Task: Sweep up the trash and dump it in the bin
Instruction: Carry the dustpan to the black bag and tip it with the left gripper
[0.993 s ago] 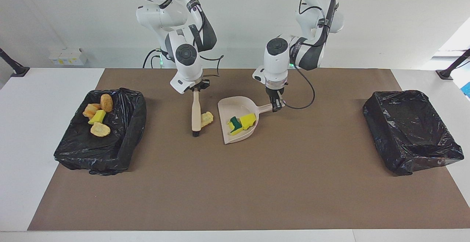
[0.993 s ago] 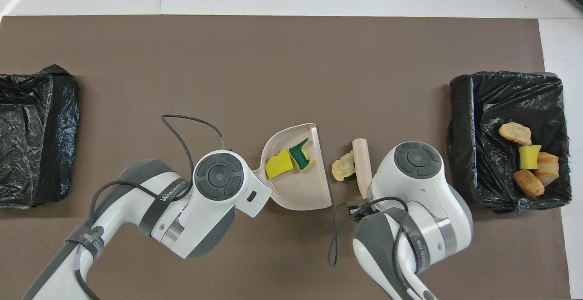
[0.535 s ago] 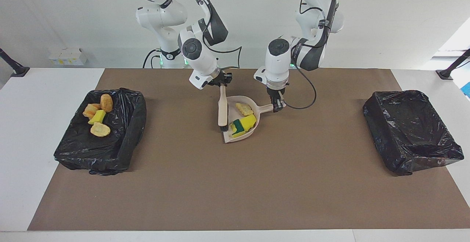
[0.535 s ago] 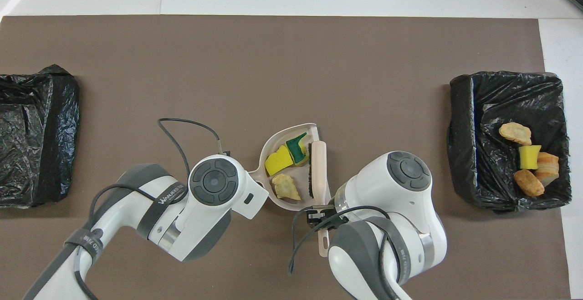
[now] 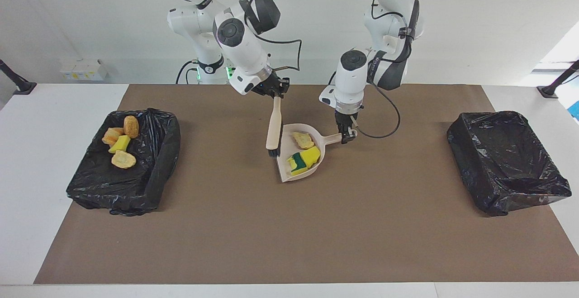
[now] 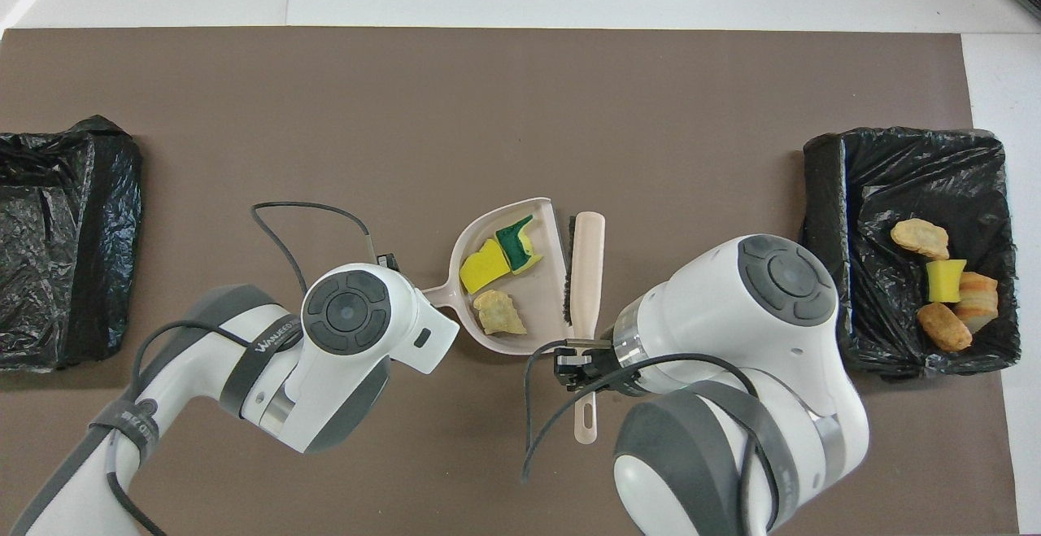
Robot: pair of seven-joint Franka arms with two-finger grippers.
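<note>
My left gripper (image 5: 347,134) is shut on the handle of the beige dustpan (image 5: 287,149), near the middle of the brown mat. In the pan lie three pieces of trash: a tan chunk (image 5: 302,139), a yellow sponge piece (image 5: 312,155) and a green-and-yellow sponge piece (image 5: 296,162). They also show in the overhead view, in the dustpan (image 6: 541,302). My right gripper (image 5: 274,92) is shut on the handle of the beige brush (image 5: 272,126). It holds the brush tilted, bristles down, beside the pan's open edge. The black-lined bin (image 5: 163,153) at the right arm's end holds several more scraps (image 5: 122,144).
A second black-lined bin (image 5: 506,162) stands at the left arm's end with nothing showing in it. It also shows in the overhead view (image 6: 49,251). The brown mat (image 5: 289,234) covers most of the white table.
The brush swept the tan chunk from the mat into the dustpan, then drew back to the pan's open edge and rose. The dustpan shifted a little toward the left arm's end.
</note>
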